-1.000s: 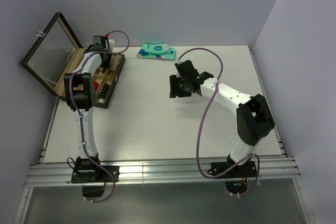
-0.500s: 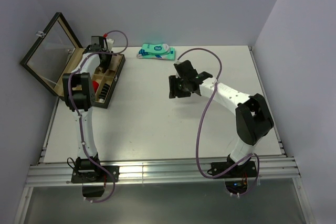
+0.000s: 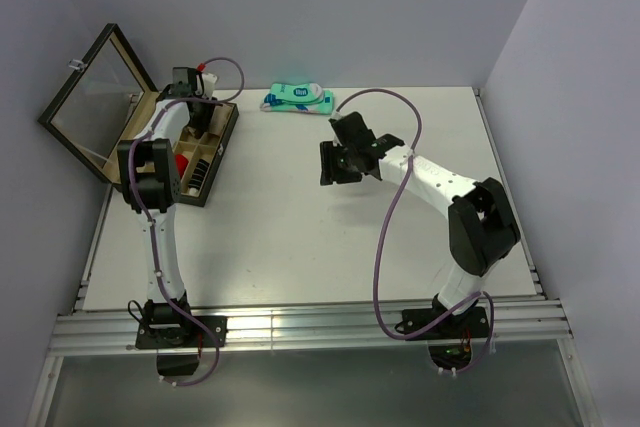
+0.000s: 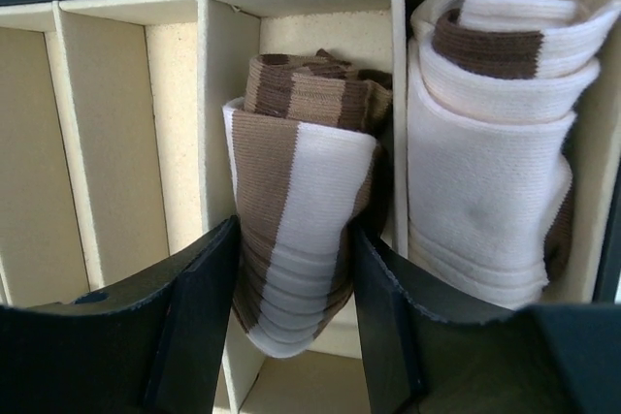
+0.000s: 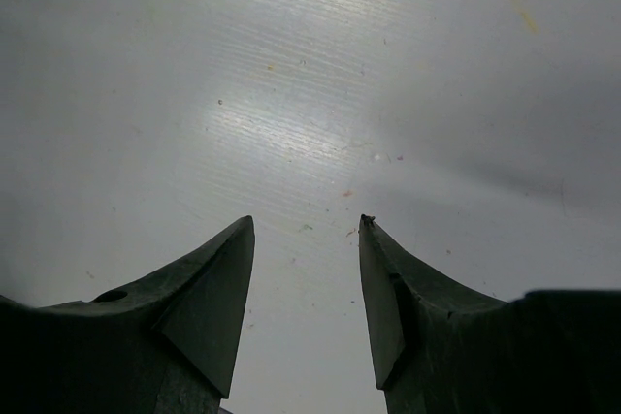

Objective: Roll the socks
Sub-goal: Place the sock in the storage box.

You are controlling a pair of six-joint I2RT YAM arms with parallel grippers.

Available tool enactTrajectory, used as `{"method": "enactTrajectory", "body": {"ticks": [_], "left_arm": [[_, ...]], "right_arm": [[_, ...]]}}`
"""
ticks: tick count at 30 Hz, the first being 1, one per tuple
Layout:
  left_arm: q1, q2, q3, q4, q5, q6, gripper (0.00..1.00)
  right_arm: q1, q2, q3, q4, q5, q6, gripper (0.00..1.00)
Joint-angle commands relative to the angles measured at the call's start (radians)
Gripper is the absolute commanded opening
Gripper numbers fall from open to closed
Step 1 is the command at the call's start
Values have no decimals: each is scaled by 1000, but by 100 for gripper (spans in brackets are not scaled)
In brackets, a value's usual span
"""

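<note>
- Mid-table, nearest you: your right gripper hangs over the bare white table. Its jaws are spread with nothing between them, and no sock lies under or near it.
- Far left: your left gripper reaches down into the divided organiser box. Its jaws sit against both sides of the brown-and-cream banded sock and are opening to let it go.
- That sock is already a tight roll. It stands on end in a narrow compartment, with its folded cuff towards the box's far wall.
- One compartment to the right, across a thin divider: a second rolled sock, cream with a brown band at the top, fills its slot. It is untouched by either finger.
- The compartments to the left of the sock between your jaws show only bare lining in the wrist view.
- Behind the box: its glass lid stands propped open, tilted away to the left.
- Far edge of the table: the flat teal-and-white pair of socks lies well apart from both arms and is still to be rolled.
- Progress, as a judgement: both socks in the left wrist view are rolled and boxed, but the teal pair still lies flat, so the rolling itself is not done.
- The roll between your jaws is being left in its slot, not lifted out. What is left for you with it is to finish letting go and draw the left arm clear without dragging the roll up or loosening it.
</note>
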State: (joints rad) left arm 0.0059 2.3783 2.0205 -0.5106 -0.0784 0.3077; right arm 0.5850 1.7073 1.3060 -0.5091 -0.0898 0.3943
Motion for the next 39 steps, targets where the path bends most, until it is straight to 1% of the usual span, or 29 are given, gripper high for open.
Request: {"method": "enactTrajectory", "body": {"ticks": [1, 6, 16, 23, 28, 34, 37, 39], "left_arm": [[-9, -56, -8, -86, 26, 10, 56], [-9, -74, -29, -66, 16, 16, 57], [-9, -87, -23, -68, 25, 30, 61], [-9, -126, -35, -49, 8, 33, 63], [-9, -146, -39, -52, 0, 45, 63], [-9, -209, -39, -68, -3, 27, 62], [-10, -270, -55, -91, 20, 4, 63], [-15, -344, -101, -91, 60, -12, 64]], "right_arm": [[9, 17, 44, -5, 16, -14, 55], [13, 20, 45, -6, 13, -15, 54], [13, 29, 59, -17, 15, -20, 54], [15, 46, 67, -12, 7, -20, 54], [15, 55, 76, -11, 5, -21, 54], [15, 57, 94, -12, 16, -21, 54], [15, 58, 104, -11, 25, -22, 54], [15, 48, 105, -9, 47, -22, 54]]}}
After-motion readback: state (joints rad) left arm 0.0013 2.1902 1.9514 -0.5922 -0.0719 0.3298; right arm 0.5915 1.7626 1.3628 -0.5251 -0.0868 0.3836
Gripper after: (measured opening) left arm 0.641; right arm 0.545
